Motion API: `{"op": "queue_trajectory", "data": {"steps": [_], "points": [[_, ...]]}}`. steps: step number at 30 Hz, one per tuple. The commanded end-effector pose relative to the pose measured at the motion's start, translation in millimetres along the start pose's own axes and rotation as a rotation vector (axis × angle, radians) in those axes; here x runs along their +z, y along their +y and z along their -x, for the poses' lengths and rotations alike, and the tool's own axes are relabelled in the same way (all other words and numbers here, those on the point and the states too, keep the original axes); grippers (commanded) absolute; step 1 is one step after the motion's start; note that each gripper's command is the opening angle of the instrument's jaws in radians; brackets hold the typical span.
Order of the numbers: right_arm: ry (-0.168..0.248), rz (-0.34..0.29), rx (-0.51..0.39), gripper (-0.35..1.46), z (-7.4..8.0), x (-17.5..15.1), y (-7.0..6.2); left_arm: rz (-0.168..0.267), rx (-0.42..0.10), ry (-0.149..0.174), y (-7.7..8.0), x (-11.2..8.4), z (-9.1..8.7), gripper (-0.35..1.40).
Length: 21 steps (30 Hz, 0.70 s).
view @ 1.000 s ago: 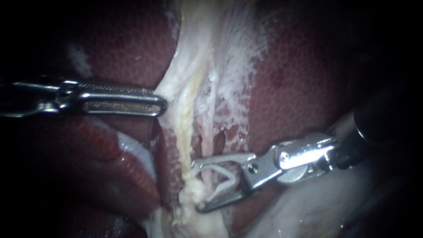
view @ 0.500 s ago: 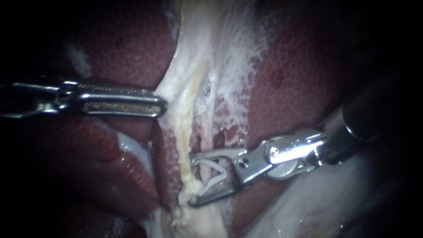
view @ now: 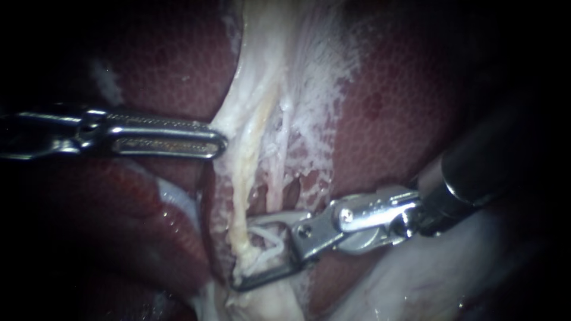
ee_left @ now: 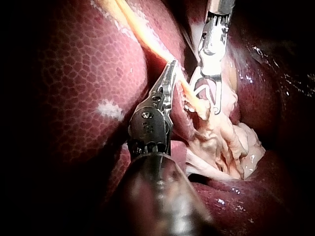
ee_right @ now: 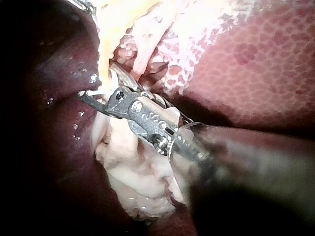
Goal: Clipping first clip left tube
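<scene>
The left tube, a yellowish cord running down through the white tissue, crosses at its lower end between the parted jaws of our right instrument, near their tips. Those jaws carry a white clip, one leg against each jaw, and the clip stands open at the tube, not pressed flat. A thinner tube runs just to the right of the yellow one; we cannot tell whether it too lies inside the jaws. Higher up, our left instrument comes in level, its jaws closed together with the tips nipping the edge of the white tissue just beside the left tube. Mottled red liver lies on both sides.
</scene>
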<state>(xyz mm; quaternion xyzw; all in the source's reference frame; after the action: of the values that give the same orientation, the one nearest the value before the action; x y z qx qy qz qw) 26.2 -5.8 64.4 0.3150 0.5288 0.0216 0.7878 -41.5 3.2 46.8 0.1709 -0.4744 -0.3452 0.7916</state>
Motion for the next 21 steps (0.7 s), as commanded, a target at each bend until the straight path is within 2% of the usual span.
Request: {"op": "queue_trajectory", "data": {"steps": [1,11,16,18,20,21], "points": [[0.0,-0.008,0.002,0.58,0.0,0.1,0.0,0.0,0.0,0.0,0.0,0.0,0.0,-0.35],[-0.002,-0.018,0.002,0.56,0.0,0.6,0.5,0.001,0.0,0.0,0.0,0.1,0.0,-0.35],[-0.002,-0.02,0.001,0.5,0.4,0.2,0.7,0.001,0.0,0.0,0.0,0.1,0.0,-0.35],[-0.002,-0.022,-0.001,0.39,0.7,-0.1,0.7,0.001,0.0,0.0,0.0,0.1,-0.1,-0.35],[0.0,-0.033,0.022,-0.03,1.3,-0.8,0.8,0.001,0.0,0.0,0.0,0.1,-0.1,-0.35],[-0.003,-0.037,0.026,-0.17,1.4,-1.1,0.8,0.001,0.0,0.0,0.0,0.1,-0.1,-0.35]]}}
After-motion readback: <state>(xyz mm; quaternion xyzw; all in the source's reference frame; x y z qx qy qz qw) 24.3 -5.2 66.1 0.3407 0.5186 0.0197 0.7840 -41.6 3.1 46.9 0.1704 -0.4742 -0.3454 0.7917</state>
